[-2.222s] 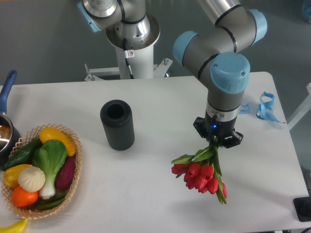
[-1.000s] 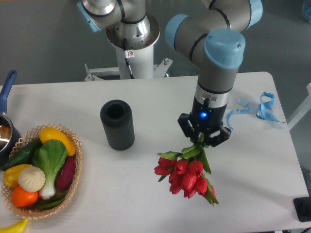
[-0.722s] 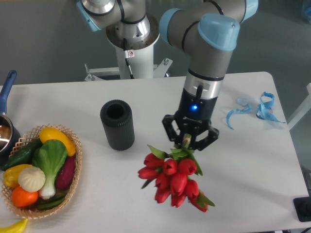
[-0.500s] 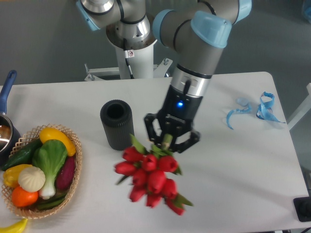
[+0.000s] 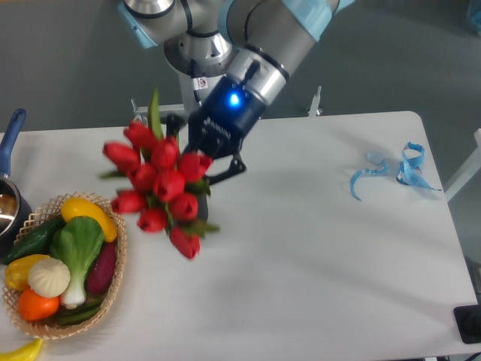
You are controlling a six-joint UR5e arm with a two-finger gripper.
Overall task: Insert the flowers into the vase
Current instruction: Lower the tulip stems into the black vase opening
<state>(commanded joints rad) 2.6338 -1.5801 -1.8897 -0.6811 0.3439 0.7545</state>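
Gripper [image 5: 201, 153] sits left of centre in the upper half of the frame, at the end of the arm [image 5: 259, 41] that slants down from the top edge. A blue light glows on the wrist just above it. Its black fingers [image 5: 225, 167] are closed on the flowers [image 5: 161, 184]; the stem ends are hidden between them.

Flowers: red buds fan out to the left and downward from the gripper, spreading across the left-centre of the frame. One green leaf points straight up at the top of the bunch. The buds are motion-blurred, so an exact count is not possible. The bunch is held clear of the table [image 5: 316, 248].

Vase [image 5: 201, 213]: almost entirely hidden behind the bunch. Only a sliver of dark ribbed wall shows at the right edge of the lower buds. Whether any stem is inside the mouth cannot be told.

Wicker basket [image 5: 114, 280] at lower left holds toy vegetables, well below and left of the bunch. Blue pot handle [image 5: 11, 129] at the far left edge. Blue ribbon [image 5: 398, 169] lies on the table at the right, well apart from the gripper.
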